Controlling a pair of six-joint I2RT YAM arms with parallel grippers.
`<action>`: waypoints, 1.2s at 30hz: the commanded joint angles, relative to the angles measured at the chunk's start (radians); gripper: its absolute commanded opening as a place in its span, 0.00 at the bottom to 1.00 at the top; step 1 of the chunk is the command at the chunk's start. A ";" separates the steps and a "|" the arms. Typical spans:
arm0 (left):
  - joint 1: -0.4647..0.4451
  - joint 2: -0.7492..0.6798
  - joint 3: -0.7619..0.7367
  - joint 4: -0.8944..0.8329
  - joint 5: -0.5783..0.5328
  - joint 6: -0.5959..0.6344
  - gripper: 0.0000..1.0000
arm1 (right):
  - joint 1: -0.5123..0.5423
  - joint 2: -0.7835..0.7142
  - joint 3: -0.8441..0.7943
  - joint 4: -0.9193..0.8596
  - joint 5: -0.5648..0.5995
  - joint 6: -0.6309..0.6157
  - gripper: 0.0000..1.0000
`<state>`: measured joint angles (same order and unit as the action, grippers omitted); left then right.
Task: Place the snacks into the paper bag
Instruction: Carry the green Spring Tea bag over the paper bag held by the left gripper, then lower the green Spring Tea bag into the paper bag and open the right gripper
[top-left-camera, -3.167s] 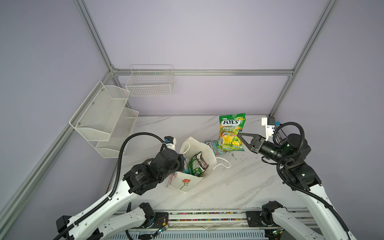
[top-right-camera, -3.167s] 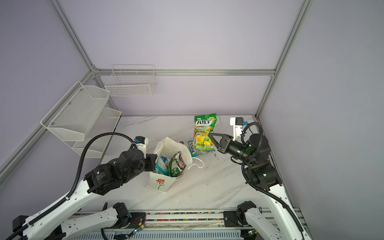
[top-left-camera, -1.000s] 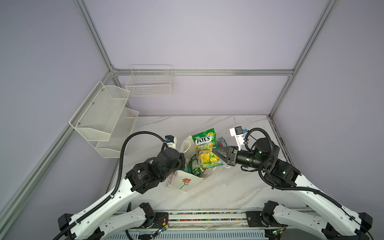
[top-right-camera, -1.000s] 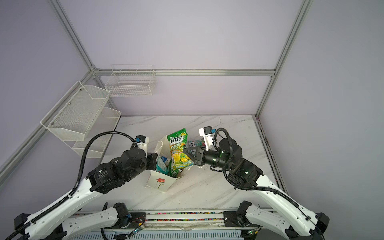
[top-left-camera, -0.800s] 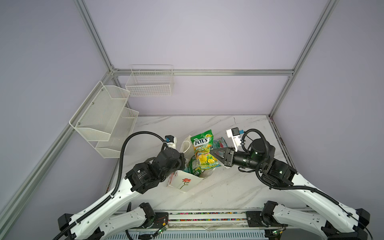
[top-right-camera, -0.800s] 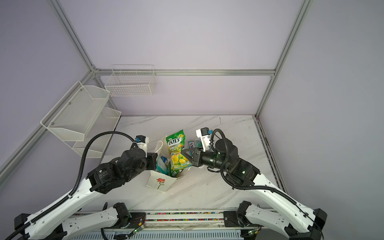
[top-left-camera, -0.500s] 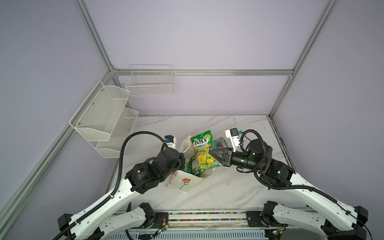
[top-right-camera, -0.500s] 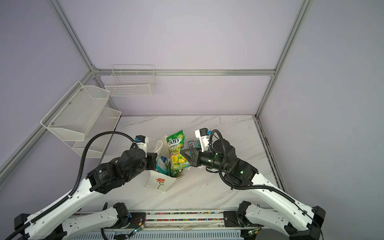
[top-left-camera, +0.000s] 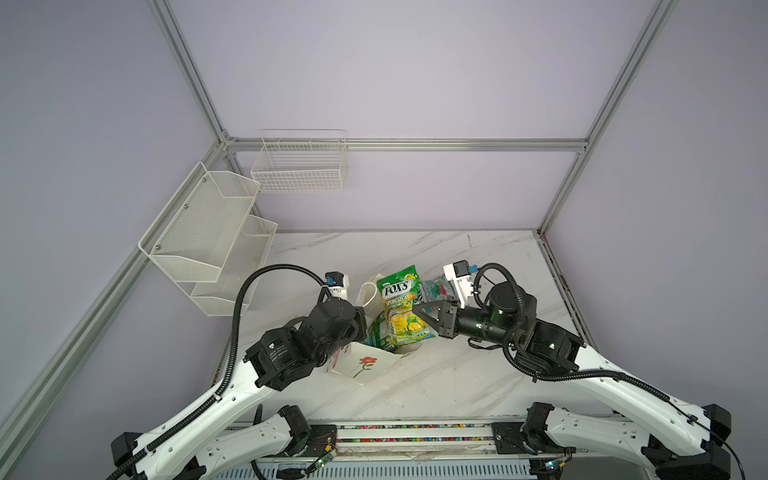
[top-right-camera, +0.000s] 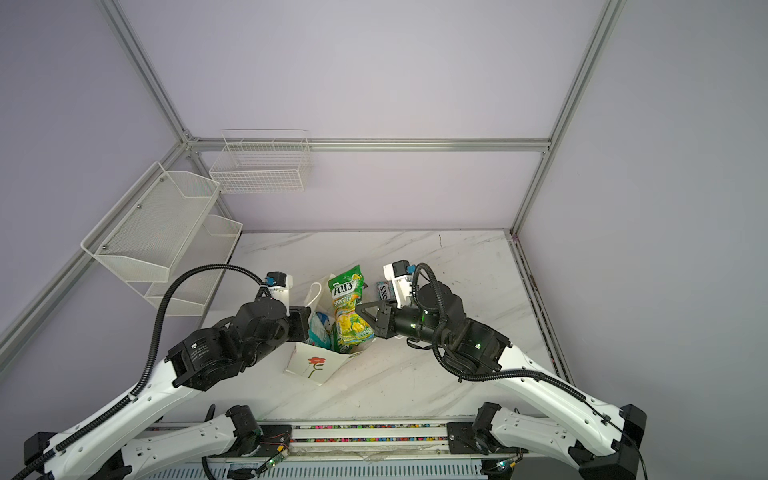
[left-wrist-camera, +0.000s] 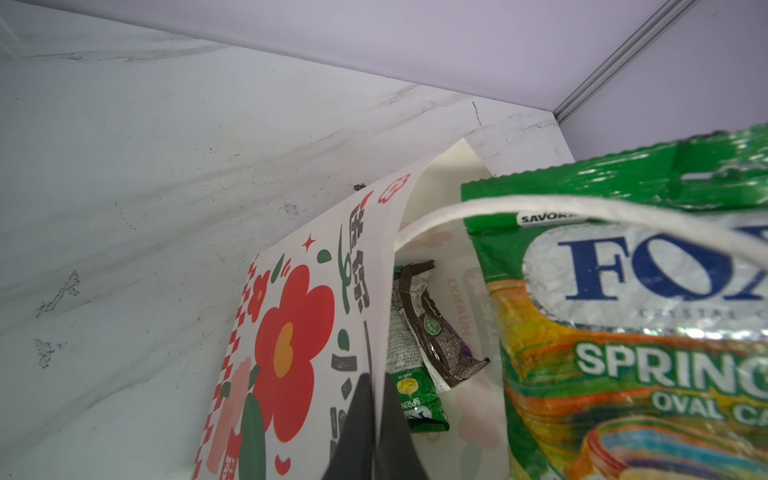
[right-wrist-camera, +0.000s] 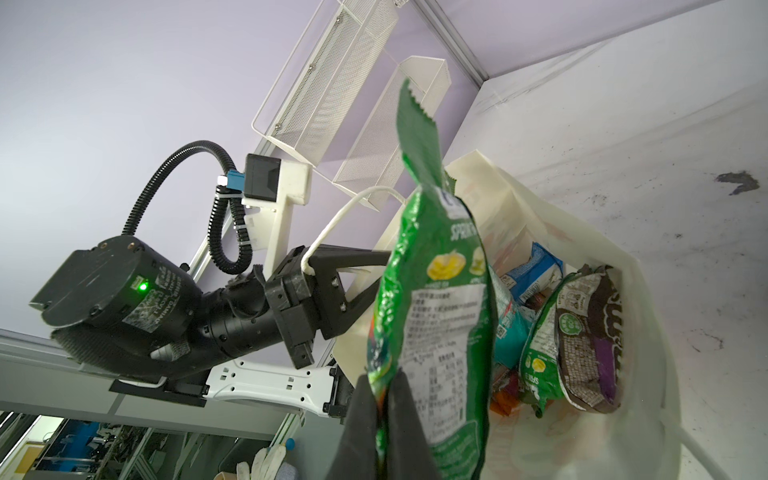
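Observation:
The cream paper bag (top-left-camera: 360, 368) (top-right-camera: 312, 368) with a red flower print stands tilted at the table's middle. My left gripper (left-wrist-camera: 376, 388) is shut on the bag's wall (left-wrist-camera: 291, 332) at its rim. My right gripper (right-wrist-camera: 380, 386) (top-left-camera: 417, 312) is shut on the edge of a green FOX'S pouch (top-left-camera: 400, 307) (top-right-camera: 347, 309) (right-wrist-camera: 432, 270). The pouch is upright over the bag's mouth. Inside the bag lie a dark brown bar (left-wrist-camera: 432, 332) (right-wrist-camera: 590, 332), a small green pouch (right-wrist-camera: 540, 361), a blue packet (right-wrist-camera: 534, 270) and a teal one (right-wrist-camera: 507, 328). Another teal pouch (top-left-camera: 434, 289) lies on the table behind.
Two white wire baskets hang on the walls, one on the left (top-left-camera: 208, 232) and one at the back (top-left-camera: 299, 166). A white cord handle (left-wrist-camera: 540, 203) arcs across the bag's mouth in front of the pouch. The marble table (top-left-camera: 478, 374) ends at the front rail.
My right gripper has carried the green pouch from the table's back leftward to the bag's mouth, creeping a little further left in the last second. The left gripper stays on the bag's rim.

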<state>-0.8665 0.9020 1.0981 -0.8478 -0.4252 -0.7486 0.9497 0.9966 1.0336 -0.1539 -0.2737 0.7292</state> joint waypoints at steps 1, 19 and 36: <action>-0.002 -0.040 0.069 0.109 -0.049 -0.015 0.00 | 0.018 0.009 0.000 0.048 0.025 0.010 0.00; -0.002 -0.048 0.044 0.113 -0.040 -0.029 0.00 | 0.074 0.063 0.012 0.053 0.073 0.004 0.00; -0.002 -0.074 -0.024 0.125 -0.027 -0.061 0.00 | 0.077 0.096 0.038 0.039 0.100 0.000 0.00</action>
<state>-0.8665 0.8726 1.0920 -0.8543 -0.4240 -0.7834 1.0183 1.0977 1.0340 -0.1543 -0.1940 0.7288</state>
